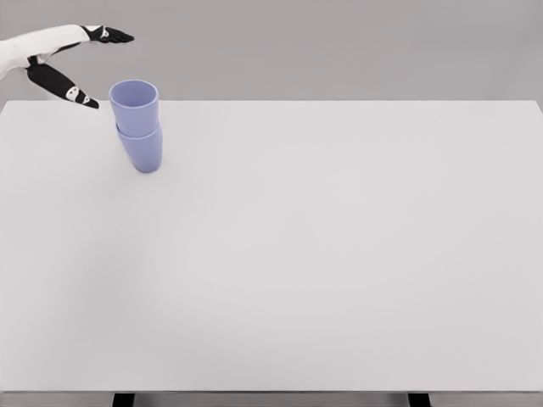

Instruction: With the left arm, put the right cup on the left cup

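On the white worktop, toward its far left, 2 lilac cups stand stacked: the upper cup sits nested in the lower cup. Beyond them at the upper left, 1 hand, the left hand, hovers with fingers spread wide, holding nothing, its lower fingertip just beside the upper cup's rim.

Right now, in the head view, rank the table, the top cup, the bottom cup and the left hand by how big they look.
1. Table, by far the largest.
2. Left hand, fingers spread, holding nothing.
3. Top cup and bottom cup: alike; the bottom cup's rim is hidden by the nested top cup, so no ranking.
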{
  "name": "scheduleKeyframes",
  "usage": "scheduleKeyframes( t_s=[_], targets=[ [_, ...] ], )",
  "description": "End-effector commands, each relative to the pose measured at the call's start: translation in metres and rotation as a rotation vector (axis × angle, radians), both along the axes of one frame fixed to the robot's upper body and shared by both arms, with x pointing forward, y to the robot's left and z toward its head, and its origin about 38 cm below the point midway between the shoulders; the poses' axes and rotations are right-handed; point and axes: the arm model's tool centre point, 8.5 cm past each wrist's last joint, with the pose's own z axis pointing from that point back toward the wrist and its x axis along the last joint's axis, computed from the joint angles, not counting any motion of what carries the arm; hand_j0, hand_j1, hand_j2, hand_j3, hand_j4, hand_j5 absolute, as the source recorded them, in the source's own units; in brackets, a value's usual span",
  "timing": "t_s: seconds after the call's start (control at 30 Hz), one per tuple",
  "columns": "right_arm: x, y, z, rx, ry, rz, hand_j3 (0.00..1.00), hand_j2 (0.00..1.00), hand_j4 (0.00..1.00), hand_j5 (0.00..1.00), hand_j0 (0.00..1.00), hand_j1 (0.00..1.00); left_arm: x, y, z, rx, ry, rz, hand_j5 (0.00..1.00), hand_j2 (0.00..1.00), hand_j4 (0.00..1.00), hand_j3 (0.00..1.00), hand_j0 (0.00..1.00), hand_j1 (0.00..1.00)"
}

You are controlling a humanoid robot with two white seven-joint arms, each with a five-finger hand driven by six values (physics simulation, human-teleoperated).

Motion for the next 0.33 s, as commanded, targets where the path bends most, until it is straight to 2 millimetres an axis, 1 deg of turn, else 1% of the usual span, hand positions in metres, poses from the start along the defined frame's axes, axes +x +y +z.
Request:
scheduleKeyframes(
  t_s=[0.0,0.03,0.07,0.1,0.13,0.2,0.23,0.27,0.3],
  targets=[
    [0.0,0.0,0.0,0.0,0.0,0.0,1.0,1.0,1.0,1.0,1.0,1.0,-0.011,0.001,0.03,-0.021,-0.071,-0.035,1.0,1.0,1.0,1.0,1.0,1.0],
    [0.0,0.0,0.0,0.0,0.0,0.0,1.0,1.0,1.0,1.0,1.0,1.0,-0.027,0.002,0.043,-0.058,-0.093,-0.075,1.0,1.0,1.0,1.0,1.0,1.0],
    [0.0,0.0,0.0,0.0,0.0,0.0,1.0,1.0,1.0,1.0,1.0,1.0,-0.046,-0.001,0.043,-0.125,-0.083,-0.129,1.0,1.0,1.0,1.0,1.0,1.0],
    [0.0,0.0,0.0,0.0,0.0,0.0,1.0,1.0,1.0,1.0,1.0,1.0,-0.064,0.001,0.052,-0.149,-0.094,-0.166,1.0,1.0,1.0,1.0,1.0,1.0],
    [0.0,0.0,0.0,0.0,0.0,0.002,1.0,1.0,1.0,1.0,1.0,1.0,-0.076,-0.003,0.057,-0.152,-0.103,-0.198,1.0,1.0,1.0,1.0,1.0,1.0],
    [0.0,0.0,0.0,0.0,0.0,0.0,1.0,1.0,1.0,1.0,1.0,1.0,-0.111,-0.009,0.054,-0.218,-0.098,-0.269,1.0,1.0,1.0,1.0,1.0,1.0],
    [0.0,0.0,0.0,0.0,0.0,0.002,1.0,1.0,1.0,1.0,1.0,1.0,-0.123,-0.012,0.049,-0.227,-0.09,-0.289,1.0,1.0,1.0,1.0,1.0,1.0],
    [0.0,0.0,0.0,0.0,0.0,0.0,1.0,1.0,1.0,1.0,1.0,1.0,-0.134,-0.018,0.044,-0.241,-0.085,-0.318,1.0,1.0,1.0,1.0,1.0,1.0],
    [0.0,0.0,0.0,0.0,0.0,0.002,1.0,1.0,1.0,1.0,1.0,1.0,-0.14,-0.021,0.033,-0.249,-0.064,-0.327,1.0,1.0,1.0,1.0,1.0,1.0]
  ],
)
